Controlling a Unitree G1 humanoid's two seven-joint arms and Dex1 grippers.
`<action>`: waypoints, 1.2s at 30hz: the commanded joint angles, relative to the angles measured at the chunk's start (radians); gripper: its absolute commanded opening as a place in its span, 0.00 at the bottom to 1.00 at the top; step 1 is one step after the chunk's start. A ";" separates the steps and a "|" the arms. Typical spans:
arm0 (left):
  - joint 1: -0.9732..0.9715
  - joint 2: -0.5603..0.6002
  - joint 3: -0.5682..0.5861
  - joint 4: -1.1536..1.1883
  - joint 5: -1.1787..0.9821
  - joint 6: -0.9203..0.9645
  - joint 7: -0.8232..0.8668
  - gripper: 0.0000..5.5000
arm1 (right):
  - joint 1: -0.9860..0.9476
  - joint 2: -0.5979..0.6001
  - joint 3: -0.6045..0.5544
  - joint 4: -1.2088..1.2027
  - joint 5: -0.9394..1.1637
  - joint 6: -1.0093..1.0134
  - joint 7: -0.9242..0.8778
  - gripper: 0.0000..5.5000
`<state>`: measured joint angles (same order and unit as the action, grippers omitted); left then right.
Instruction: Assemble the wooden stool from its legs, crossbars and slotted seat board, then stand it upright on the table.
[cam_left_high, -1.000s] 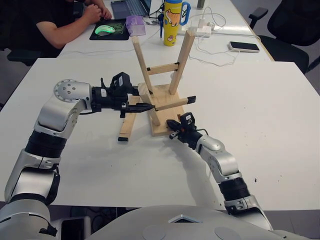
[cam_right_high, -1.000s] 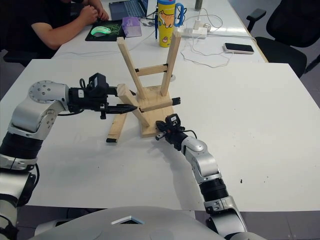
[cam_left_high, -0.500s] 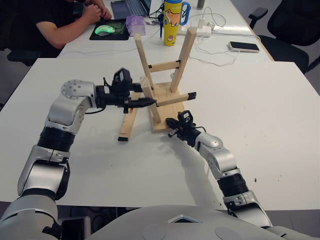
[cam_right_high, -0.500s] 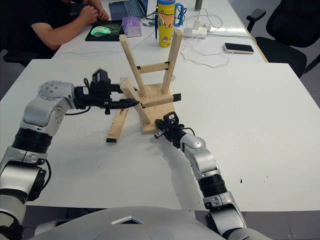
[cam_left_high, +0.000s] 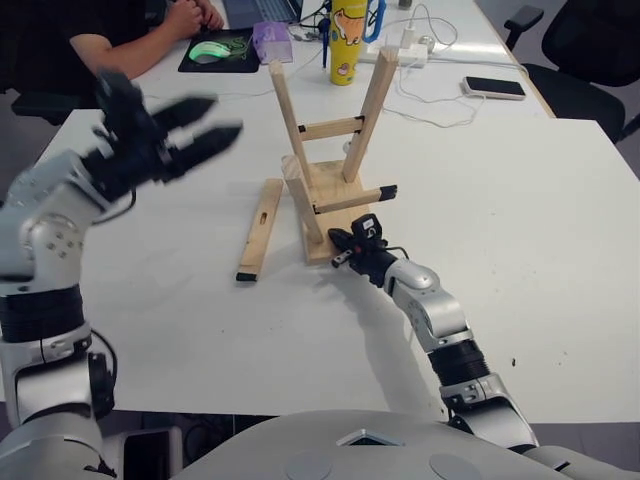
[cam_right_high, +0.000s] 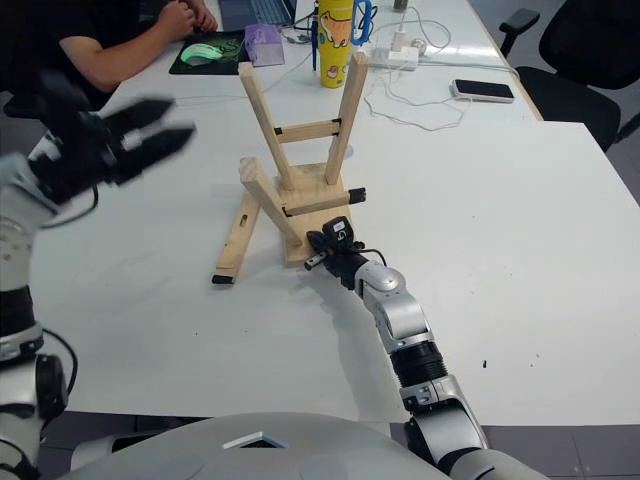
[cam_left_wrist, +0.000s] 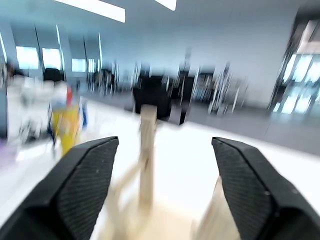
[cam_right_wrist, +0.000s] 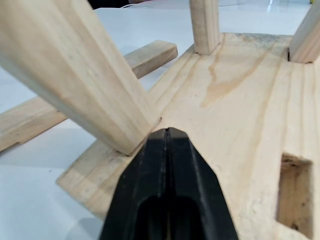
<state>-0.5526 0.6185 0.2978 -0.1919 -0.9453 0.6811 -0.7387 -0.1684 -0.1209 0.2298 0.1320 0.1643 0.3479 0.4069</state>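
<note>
Inverted stool (cam_left_high: 325, 150) sitting mid-table, three legs in; loose leg (cam_left_high: 259, 228) lying beside seat (cam_left_high: 322, 248). Up high, left gripper (cam_left_high: 205, 122) hovering, fingers spread wide, empty. Low down, right gripper (cam_left_high: 340, 257) resting on seat edge, fingers pressed together, holding nothing. Likely risk: pushing there sliding or tipping stool, loosening tilted leg.

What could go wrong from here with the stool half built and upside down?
1. The leaning leg stands tilted in the seat board with neither gripper on it; the left gripper hangs open, raised aside. It may topple.
2. The right gripper, shut, sits at that leg's foot; a push could slide the board or knock the leg.
3. The loose leg lies beside the board, possibly in the left arm's way.
</note>
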 joint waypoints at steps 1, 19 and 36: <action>-0.162 -0.187 -0.040 -0.149 -0.165 0.038 0.261 0.52 | 0.080 -0.015 0.002 0.108 -0.038 0.076 -0.033 0.00; -0.016 -0.209 -0.482 -0.083 0.194 -0.011 0.269 0.02 | 0.063 -0.011 0.020 0.169 -0.047 0.042 -0.023 0.00; -0.122 -0.318 -0.121 -0.139 0.315 -0.263 0.544 0.00 | 0.050 -0.021 0.029 0.200 -0.069 0.014 -0.007 0.00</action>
<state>-0.7119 0.2383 0.0922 -0.3457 -0.6550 0.4016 -0.2286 -0.2011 -0.1034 0.2469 0.2259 0.1448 0.2838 0.4143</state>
